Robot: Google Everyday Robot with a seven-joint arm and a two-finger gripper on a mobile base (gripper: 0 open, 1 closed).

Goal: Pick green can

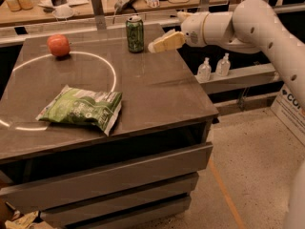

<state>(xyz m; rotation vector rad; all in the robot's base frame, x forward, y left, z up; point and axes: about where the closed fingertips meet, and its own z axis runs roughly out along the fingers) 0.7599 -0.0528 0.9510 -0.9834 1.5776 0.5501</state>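
Gripper [156, 45] hovers just right of the green can [135, 34], not touching it; it is open. That can stands upright near the far edge of the table [157, 94].

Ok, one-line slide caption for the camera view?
The gripper hovers close beside the upright green can near the table's far edge, not touching; an apple and green snack bag lie apart.
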